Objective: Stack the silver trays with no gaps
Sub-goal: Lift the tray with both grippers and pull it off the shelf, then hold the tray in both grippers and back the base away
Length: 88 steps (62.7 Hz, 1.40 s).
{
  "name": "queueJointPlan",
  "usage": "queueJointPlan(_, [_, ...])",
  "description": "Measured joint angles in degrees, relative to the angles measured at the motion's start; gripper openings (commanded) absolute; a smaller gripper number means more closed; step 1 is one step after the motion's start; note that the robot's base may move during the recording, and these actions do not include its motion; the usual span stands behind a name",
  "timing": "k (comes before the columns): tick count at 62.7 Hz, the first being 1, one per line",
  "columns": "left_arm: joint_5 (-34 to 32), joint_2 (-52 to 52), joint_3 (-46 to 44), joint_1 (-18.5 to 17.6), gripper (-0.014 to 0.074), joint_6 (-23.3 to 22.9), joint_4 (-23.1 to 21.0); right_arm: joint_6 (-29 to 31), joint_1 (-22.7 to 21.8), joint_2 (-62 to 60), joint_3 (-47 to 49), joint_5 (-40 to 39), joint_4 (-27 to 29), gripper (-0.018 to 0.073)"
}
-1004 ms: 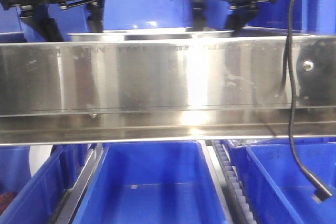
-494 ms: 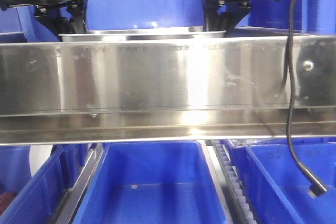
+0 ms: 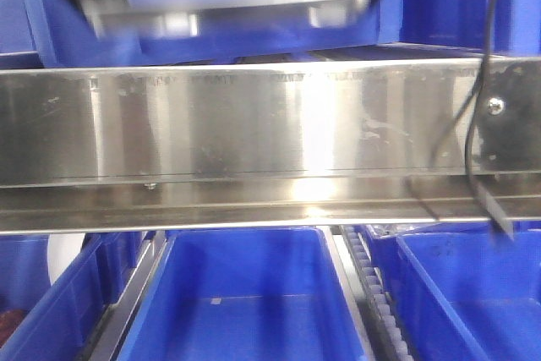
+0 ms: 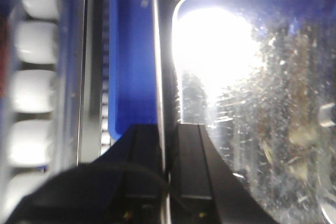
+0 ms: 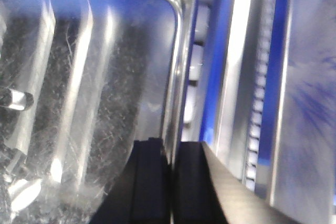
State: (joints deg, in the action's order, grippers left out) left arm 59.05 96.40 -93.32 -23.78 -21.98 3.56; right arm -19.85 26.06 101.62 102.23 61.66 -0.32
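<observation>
A silver tray (image 3: 228, 8) hangs blurred in the air above the long steel rail, held at both ends. My left gripper (image 4: 167, 145) is shut on the tray's left rim (image 4: 160, 66), one finger inside the pan and one outside. My right gripper (image 5: 170, 153) is shut on the tray's right rim (image 5: 178, 66) in the same way. The tray's scratched floor (image 5: 79, 87) shows in both wrist views. In the front view the grippers are only dark blurs at the top corners. No other silver tray is in view.
A long brushed-steel rail (image 3: 254, 124) with screws crosses the front view. Blue bins (image 3: 245, 293) sit below it, another blue bin (image 3: 456, 293) at the right. A black cable (image 3: 473, 150) hangs at the right. Roller tracks (image 4: 31, 77) run beside the tray.
Both grippers closed on the tray's ends and the tray has risen from just behind the rail to well above it. The hanging cable has swung.
</observation>
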Motion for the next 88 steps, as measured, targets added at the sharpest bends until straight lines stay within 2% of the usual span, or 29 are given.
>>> queueJointPlan(10, [2.2,-3.9,0.0,-1.4,-0.0040,0.1,2.2,-0.2,2.3,-3.0,0.0,1.3,-2.5,0.0059])
queueJointPlan(25, [5.9,-8.8,0.0,-4.3,-0.0040,0.0,4.0,-4.0,6.4,-7.6,0.0,4.8,-7.5,0.0059])
queueJointPlan(48, [12.0,-16.0,-0.1,-8.4,-0.0040,-0.6,7.3,-6.4,12.9,-13.1,0.0,8.8,-11.0,0.0059])
queueJointPlan(65, [13.2,-20.2,-0.1,-8.7,-0.0039,-0.5,7.8,-7.3,16.6,-15.5,0.0,9.5,-12.4,0.0059])
queueJointPlan(88, [13.2,-20.8,-0.1,-8.9,-0.0041,-0.3,7.8,-7.3,17.0,-15.8,0.1,9.5,-13.1,0.0059])
